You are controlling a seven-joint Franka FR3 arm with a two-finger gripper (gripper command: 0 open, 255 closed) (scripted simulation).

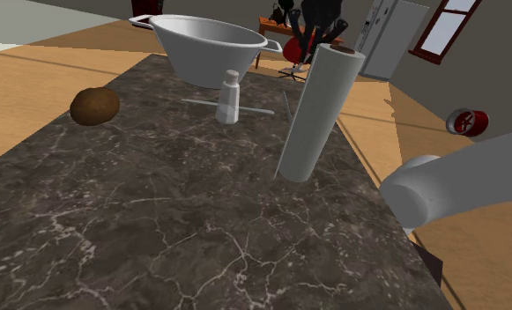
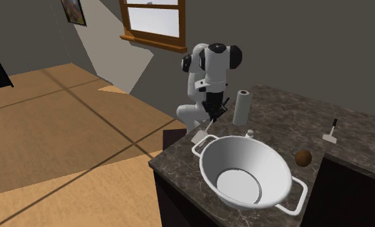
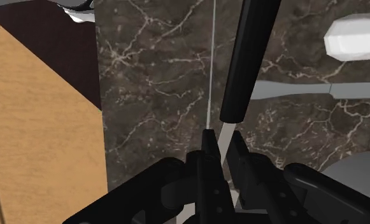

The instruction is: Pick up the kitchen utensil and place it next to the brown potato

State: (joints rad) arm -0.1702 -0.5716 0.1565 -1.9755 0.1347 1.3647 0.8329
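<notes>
My gripper (image 3: 223,143) is shut on the pale shaft of a kitchen utensil (image 3: 247,57), whose long black handle points away from the fingers over the marble counter (image 3: 158,76). In the second exterior view the gripper (image 2: 210,118) hangs above the counter's edge nearest the stand, beside the big bowl's handle. The brown potato (image 1: 95,106) lies at the shoulder view's left side of the counter. It sits beyond the bowl from the gripper (image 2: 303,158).
A large white two-handled bowl (image 1: 201,57) stands at the counter's back. A white shaker (image 1: 229,97) and an upright paper roll (image 1: 320,114) stand in front of it. A thin grey bar (image 1: 254,110) lies behind the shaker. A black-handled spatula (image 2: 331,133) lies past the potato.
</notes>
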